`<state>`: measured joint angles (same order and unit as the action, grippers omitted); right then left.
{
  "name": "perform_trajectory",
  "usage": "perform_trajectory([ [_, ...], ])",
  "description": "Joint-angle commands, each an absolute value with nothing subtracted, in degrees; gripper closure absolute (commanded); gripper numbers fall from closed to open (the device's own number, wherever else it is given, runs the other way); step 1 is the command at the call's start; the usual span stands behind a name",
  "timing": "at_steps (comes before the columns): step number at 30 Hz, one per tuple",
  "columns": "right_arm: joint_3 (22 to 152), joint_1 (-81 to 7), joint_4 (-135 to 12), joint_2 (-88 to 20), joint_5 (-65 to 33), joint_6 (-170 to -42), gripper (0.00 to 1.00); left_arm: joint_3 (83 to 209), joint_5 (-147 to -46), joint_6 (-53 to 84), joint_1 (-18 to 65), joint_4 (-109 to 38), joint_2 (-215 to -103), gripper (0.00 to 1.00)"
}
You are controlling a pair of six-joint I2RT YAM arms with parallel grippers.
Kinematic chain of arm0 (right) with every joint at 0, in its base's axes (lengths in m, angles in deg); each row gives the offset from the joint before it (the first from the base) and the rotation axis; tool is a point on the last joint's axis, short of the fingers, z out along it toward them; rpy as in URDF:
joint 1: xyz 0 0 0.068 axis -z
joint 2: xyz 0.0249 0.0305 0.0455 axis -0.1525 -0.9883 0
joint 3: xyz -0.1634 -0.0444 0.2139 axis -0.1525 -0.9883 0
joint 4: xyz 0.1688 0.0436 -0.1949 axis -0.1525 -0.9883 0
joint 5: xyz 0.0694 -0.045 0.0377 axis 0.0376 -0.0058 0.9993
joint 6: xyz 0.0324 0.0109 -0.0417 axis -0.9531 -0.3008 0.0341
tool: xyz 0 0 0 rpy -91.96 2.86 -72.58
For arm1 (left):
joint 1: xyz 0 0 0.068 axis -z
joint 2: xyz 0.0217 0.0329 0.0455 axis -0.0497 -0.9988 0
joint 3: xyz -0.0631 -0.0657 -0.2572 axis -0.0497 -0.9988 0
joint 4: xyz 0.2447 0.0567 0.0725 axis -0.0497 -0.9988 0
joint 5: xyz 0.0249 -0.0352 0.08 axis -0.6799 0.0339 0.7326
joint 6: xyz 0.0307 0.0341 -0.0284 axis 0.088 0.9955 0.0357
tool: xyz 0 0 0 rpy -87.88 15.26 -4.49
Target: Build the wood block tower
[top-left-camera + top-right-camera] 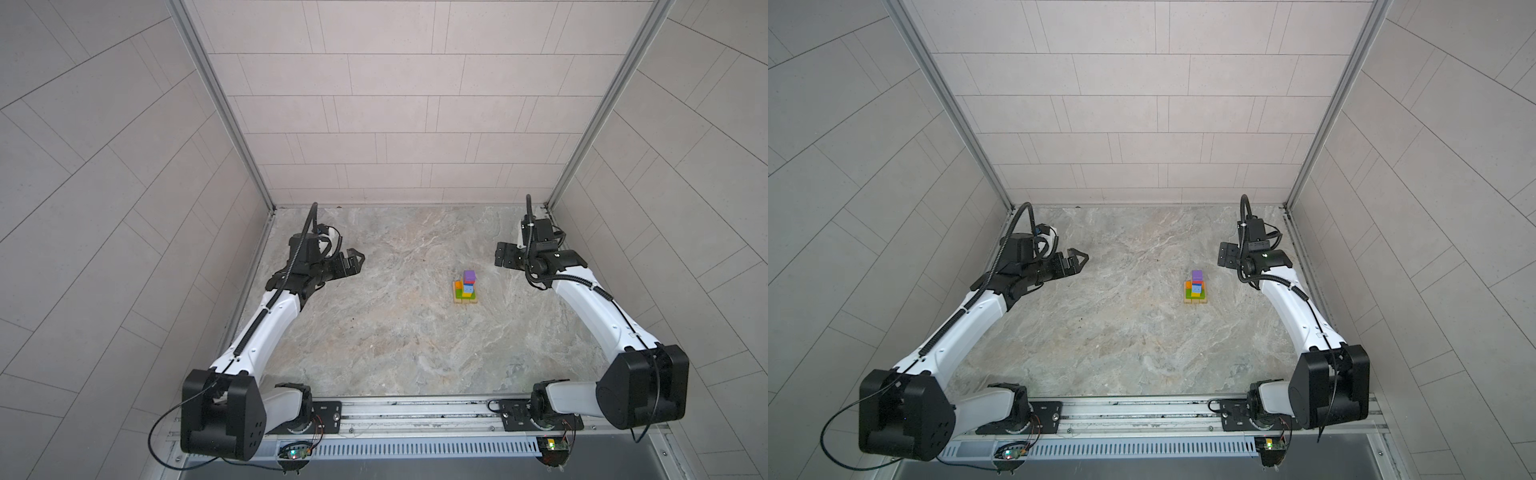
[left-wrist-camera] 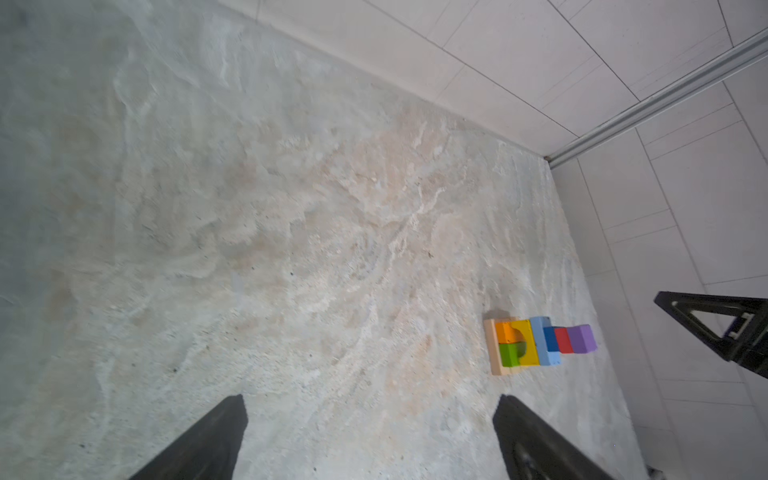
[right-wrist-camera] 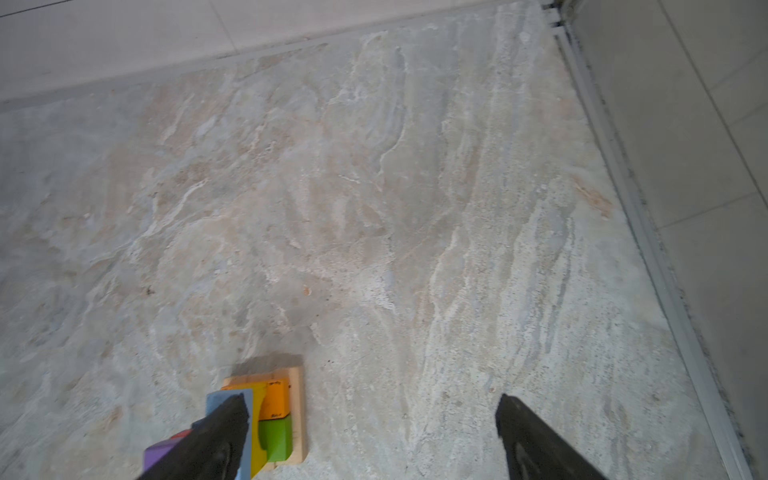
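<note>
The rail (image 1: 415, 409) along the near edge carries both arm bases. From it the arms reach toward the far corners of the table (image 1: 395, 340).

The tower (image 1: 466, 289) stands upright on the table, right of the middle and somewhat toward the far side. Both top views show it (image 1: 1196, 287). Its tan base (image 2: 496, 349) lies flat. On the base sit an orange block (image 2: 507, 331) and a green block (image 2: 510, 354) side by side. Above them come a yellow block (image 2: 527, 345), a light-blue block (image 2: 540, 332), a blue cube (image 2: 551, 338), a red cube (image 2: 564, 340) and, topmost, the purple cube (image 1: 469, 275).

The left gripper (image 1: 353, 261) hangs at the far left, well apart from the tower. Its jaws are spread wide with only bare table between them in the left wrist view (image 2: 370, 401).

The right gripper (image 1: 503, 254) hangs to the far right of the tower, near it but not touching. Its jaws also stand wide apart and hold nothing (image 3: 372, 399). In the right wrist view one finger (image 3: 224, 436) overlaps the tower (image 3: 274, 419), while both top views show a clear gap between them.
</note>
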<state>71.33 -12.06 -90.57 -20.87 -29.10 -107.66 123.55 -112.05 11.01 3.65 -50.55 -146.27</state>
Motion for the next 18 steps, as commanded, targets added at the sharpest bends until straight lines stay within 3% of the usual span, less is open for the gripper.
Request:
perform_trajectory([
  [1,67.2,-9.0,-82.4,-18.0,-34.2,-107.0,0.01,120.4,-102.4,18.8,3.1,-42.1,-144.9,0.0],
  [8,60.4,-2.9,-73.3,-17.1,-35.1,-108.1,0.01,119.8,-89.3,28.2,1.1,-35.9,-149.8,0.0],
  [18,35.8,-2.9,-37.3,-10.9,-34.3,-98.6,0.0,105.0,-83.8,34.0,0.3,-14.2,-152.6,0.0],
])
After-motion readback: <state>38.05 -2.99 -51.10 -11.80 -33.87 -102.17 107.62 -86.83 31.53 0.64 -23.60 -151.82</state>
